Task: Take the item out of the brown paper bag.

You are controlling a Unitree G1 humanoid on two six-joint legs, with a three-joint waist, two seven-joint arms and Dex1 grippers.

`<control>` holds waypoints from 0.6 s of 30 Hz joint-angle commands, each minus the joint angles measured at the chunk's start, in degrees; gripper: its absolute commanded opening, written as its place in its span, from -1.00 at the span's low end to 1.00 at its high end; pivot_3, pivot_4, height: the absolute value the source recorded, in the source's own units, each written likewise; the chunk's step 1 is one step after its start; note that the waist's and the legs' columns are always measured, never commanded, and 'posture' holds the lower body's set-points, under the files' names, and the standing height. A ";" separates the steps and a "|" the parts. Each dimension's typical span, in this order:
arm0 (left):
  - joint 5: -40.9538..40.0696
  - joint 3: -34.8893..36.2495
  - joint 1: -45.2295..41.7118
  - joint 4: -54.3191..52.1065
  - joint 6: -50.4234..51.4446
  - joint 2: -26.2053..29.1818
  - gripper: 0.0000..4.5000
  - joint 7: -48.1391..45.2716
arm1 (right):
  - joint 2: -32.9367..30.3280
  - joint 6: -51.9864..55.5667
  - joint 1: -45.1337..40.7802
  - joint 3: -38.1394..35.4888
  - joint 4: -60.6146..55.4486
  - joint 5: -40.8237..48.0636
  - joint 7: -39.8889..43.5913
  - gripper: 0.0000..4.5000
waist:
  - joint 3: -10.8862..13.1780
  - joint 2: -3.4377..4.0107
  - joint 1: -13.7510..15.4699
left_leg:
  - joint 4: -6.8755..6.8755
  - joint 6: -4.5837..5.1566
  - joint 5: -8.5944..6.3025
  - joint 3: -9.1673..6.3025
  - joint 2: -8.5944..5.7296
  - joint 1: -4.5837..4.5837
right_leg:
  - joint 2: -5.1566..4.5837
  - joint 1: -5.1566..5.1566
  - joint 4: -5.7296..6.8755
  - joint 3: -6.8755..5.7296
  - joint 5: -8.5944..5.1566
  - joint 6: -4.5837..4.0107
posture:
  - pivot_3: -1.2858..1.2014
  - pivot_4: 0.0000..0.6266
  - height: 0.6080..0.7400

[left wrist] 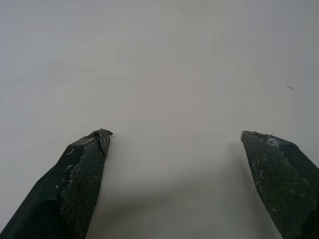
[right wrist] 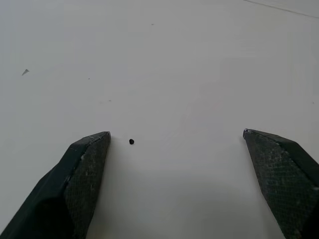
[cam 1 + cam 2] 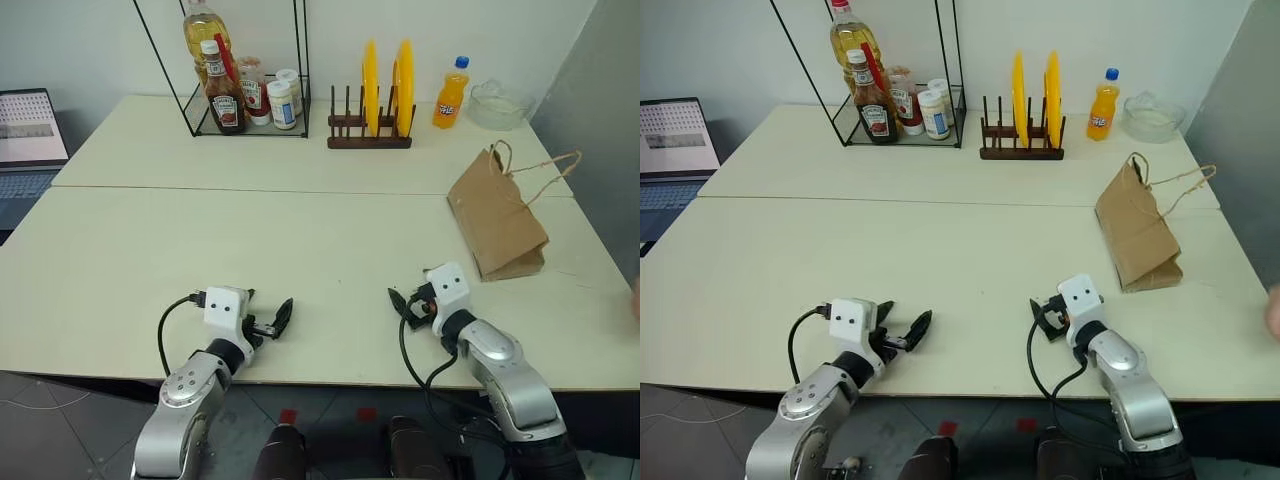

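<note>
Two grippers, left gripper and right gripper, both spread (empty); one brown paper bag beyond.

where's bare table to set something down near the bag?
Bare: the wide stretch between the open left hand, open right hand, brown paper bag and plate rack. Crowded: back edge, around the wire shelf.

A lab: pale table, staged groceries, laptop alongside.
</note>
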 commanded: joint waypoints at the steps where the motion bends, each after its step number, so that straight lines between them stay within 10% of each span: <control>1: -0.69 0.84 0.00 -3.26 0.14 0.93 0.98 -0.11 | -0.07 0.67 -0.54 0.74 -1.33 -0.33 0.20 1.00 | 0.00 0.00 -0.02 | 0.00 0.00 0.00 0.00 0.00 0.00 | 0.00 0.00 0.00 0.00 0.00 0.00 | 0.03 -0.52 1.00; 18: -1.55 1.41 -6.92 0.52 3.74 7.28 0.98 -3.92 | -0.53 7.97 -3.14 -3.11 -5.89 2.82 -0.14 1.00 | 0.02 0.01 0.06 | 0.00 0.00 0.00 -0.01 0.00 -0.01 | 0.00 -0.01 0.01 -0.02 0.00 0.00 | 0.03 -0.52 1.00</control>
